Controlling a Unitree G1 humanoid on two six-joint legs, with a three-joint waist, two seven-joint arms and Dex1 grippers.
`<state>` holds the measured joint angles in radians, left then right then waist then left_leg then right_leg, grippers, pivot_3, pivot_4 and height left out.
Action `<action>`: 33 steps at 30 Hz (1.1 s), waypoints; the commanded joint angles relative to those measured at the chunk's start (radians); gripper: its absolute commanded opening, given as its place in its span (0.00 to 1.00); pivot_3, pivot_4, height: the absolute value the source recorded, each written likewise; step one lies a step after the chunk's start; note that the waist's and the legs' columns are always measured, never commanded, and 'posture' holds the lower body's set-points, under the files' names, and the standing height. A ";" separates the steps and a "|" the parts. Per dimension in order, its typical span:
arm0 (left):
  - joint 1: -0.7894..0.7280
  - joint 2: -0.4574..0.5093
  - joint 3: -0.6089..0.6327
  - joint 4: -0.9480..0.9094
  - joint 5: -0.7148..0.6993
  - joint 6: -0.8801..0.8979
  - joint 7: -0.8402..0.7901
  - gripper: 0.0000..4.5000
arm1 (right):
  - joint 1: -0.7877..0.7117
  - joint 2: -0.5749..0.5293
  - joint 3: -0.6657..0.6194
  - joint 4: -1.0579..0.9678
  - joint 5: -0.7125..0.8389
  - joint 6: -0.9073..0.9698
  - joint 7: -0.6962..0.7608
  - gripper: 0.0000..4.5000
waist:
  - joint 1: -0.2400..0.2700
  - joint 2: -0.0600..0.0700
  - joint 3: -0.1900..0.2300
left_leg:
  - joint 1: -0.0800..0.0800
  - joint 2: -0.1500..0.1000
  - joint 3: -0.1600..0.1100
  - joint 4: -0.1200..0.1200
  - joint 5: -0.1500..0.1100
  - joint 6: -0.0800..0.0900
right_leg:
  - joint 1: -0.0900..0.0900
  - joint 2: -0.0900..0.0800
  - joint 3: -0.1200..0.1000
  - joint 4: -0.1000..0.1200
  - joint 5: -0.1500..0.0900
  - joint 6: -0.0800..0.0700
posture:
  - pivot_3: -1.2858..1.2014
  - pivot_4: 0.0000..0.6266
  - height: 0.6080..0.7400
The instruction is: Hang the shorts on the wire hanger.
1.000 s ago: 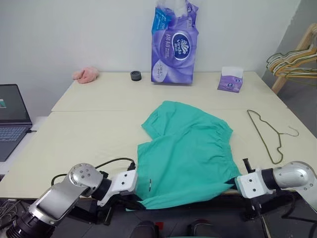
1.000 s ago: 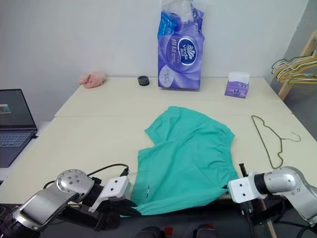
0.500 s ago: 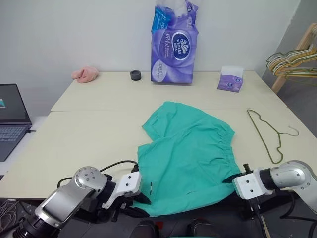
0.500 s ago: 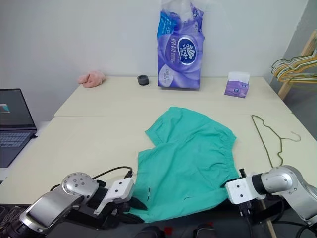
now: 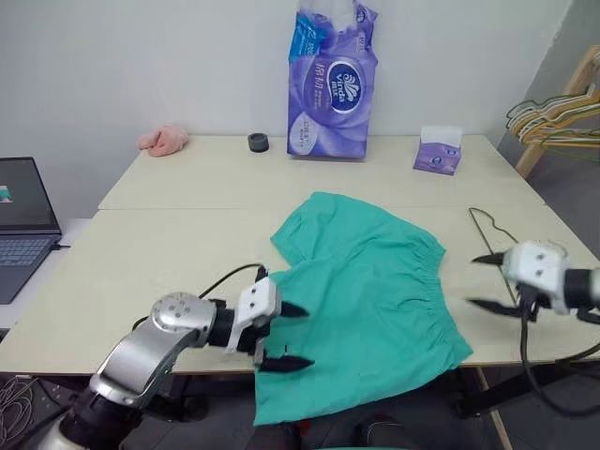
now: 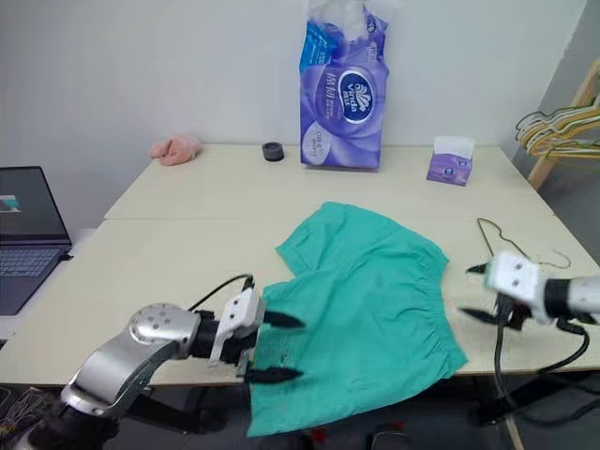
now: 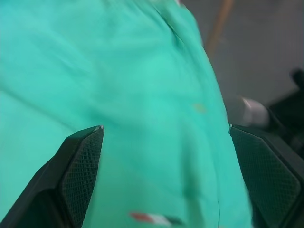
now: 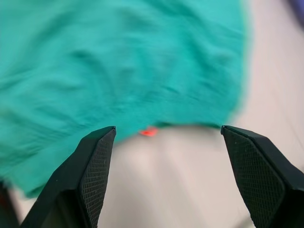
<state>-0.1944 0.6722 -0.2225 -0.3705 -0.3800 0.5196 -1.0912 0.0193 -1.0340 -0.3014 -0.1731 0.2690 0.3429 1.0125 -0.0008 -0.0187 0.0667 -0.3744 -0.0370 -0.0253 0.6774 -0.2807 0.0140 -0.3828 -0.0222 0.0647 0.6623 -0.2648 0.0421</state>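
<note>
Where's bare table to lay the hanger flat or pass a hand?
Free: the table between the laptop and the shorts, and the far strip between the pink cloth and the tissue pack. Crowded: the right edge, where the wire hanger lies by the open right gripper.

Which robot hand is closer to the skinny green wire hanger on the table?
The right. The right gripper hovers open directly in front of the wire hanger, hiding part of it. The left gripper is open over the shorts, on their far side from the hanger.
</note>
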 commanded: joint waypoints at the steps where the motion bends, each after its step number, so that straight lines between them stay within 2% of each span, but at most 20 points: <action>1: -0.061 -0.032 0.024 -0.016 -0.030 0.035 0.046 0.99 | -0.009 0.051 -0.092 0.053 0.016 0.193 -0.152 0.84 | -0.003 0.000 0.000 | 0.000 0.000 0.000 0.000 0.000 0.000 | 0.000 0.000 0.000 0.000 0.000 0.000 | 0.49 0.05 1.00; 6: -0.158 -0.071 -0.011 -0.004 -0.022 0.053 0.062 0.99 | -0.179 0.174 -0.085 0.242 -0.011 0.435 -0.407 0.84 | -0.030 0.002 -0.001 | 0.000 0.000 0.002 -0.001 0.000 0.000 | -0.001 0.001 0.002 0.001 0.000 0.000 | 0.48 0.05 1.00; 15: -0.214 -0.091 -0.033 -0.013 -0.032 0.063 0.045 0.99 | -0.316 0.207 0.069 0.562 -0.115 0.332 -0.450 0.84 | -0.054 0.006 -0.003 | -0.001 -0.002 0.003 -0.001 -0.001 0.001 | -0.002 0.003 0.005 0.001 0.000 0.001 | 0.48 0.04 1.00; 20: -0.205 -0.085 -0.045 -0.018 -0.020 0.049 0.045 0.99 | -0.399 0.219 0.103 0.709 -0.119 0.338 -0.434 0.84 | -0.062 0.006 -0.004 | 0.000 -0.002 0.003 -0.001 -0.001 0.001 | -0.001 0.003 0.005 0.000 0.000 0.002 | 0.48 0.04 1.00; 23: -0.201 -0.085 -0.053 -0.022 -0.015 0.040 0.050 1.00 | -0.456 0.216 0.123 0.839 -0.115 0.417 -0.392 0.72 | -0.064 0.004 -0.004 | 0.000 -0.002 0.003 -0.001 -0.001 0.001 | 0.000 0.003 0.005 0.000 0.000 0.003 | 0.48 0.04 1.00; 29: -0.201 -0.094 -0.059 -0.014 -0.011 0.032 0.059 1.00 | -0.470 0.236 0.154 0.866 -0.111 0.486 -0.342 0.25 | -0.058 -0.005 -0.010 | 0.010 -0.002 0.000 -0.001 -0.002 0.002 | 0.012 0.003 0.003 -0.004 -0.001 0.004 | 0.48 0.04 1.00; 32: -0.191 -0.100 -0.058 -0.015 -0.014 0.037 0.069 1.00 | -0.440 0.250 0.160 0.853 -0.119 0.472 -0.357 0.04 | -0.058 -0.010 -0.014 | 0.010 -0.001 0.000 -0.001 -0.003 0.001 | 0.012 0.002 0.003 -0.004 -0.001 0.004 | 0.48 0.04 1.00; 33: -0.187 -0.101 -0.057 -0.014 -0.018 0.043 0.073 1.00 | -0.430 0.253 0.154 0.844 -0.121 0.462 -0.366 0.01 | -0.058 -0.012 -0.016 | 0.010 -0.001 0.000 -0.001 -0.003 0.001 | 0.012 0.002 0.003 -0.004 -0.001 0.003 | 0.48 0.04 1.00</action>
<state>-0.3823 0.5786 -0.2794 -0.3615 -0.3929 0.5660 -1.0302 -0.4496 -0.8067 -0.1738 0.6433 0.1601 0.7875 0.6504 -0.0588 -0.0305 0.0506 -0.3641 -0.0377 -0.0259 0.6760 -0.2838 0.0148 -0.3704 -0.0202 0.0673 0.6578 -0.2656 0.0455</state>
